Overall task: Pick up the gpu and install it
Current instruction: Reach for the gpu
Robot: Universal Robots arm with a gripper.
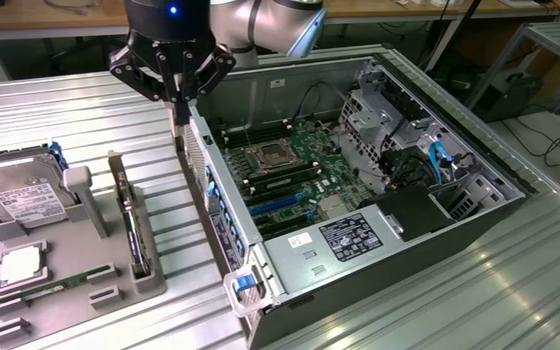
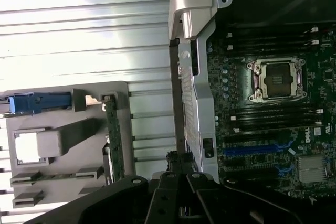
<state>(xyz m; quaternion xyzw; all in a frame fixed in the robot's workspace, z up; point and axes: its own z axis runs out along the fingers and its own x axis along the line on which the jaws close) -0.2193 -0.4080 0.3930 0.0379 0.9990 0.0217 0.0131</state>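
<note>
End effector: the black two-fingered end effector [image 1: 177,117] hangs with its fingers pressed together and nothing between them, over the rear wall of the open grey metal computer case [image 1: 290,248].
Gpu: the thin dark circuit card, the gpu [image 1: 130,219], stands on edge in a slot of the grey plastic holder tray [image 1: 76,292], well apart from the end effector and not yet picked up.
Risk, collision: the fingertips look close to the case wall, so a straight descent here would likely strike sheet metal.
Risk, grip: closed fingers cannot straddle the card. Meeting it this way could tip it or knock it out of its slot.
Risk, neighbours: the silver hard drive with a white label [image 1: 17,193] and the long green memory stick [image 1: 56,286] share the tray, and a sideways brush might shift them.
Risk, install: the green motherboard [image 1: 290,168] is crowded, and a card lowered at a tilt could jam or scrape nearby parts.
Surface: the ribbed silver metal surface [image 1: 85,109] is bright with glare. It carries the tray at the exterior view's left of the case.
Room: wooden benches [image 1: 66,14] stand behind, and loose dark cables [image 1: 553,142] lie on the floor at the exterior view's right.
</note>
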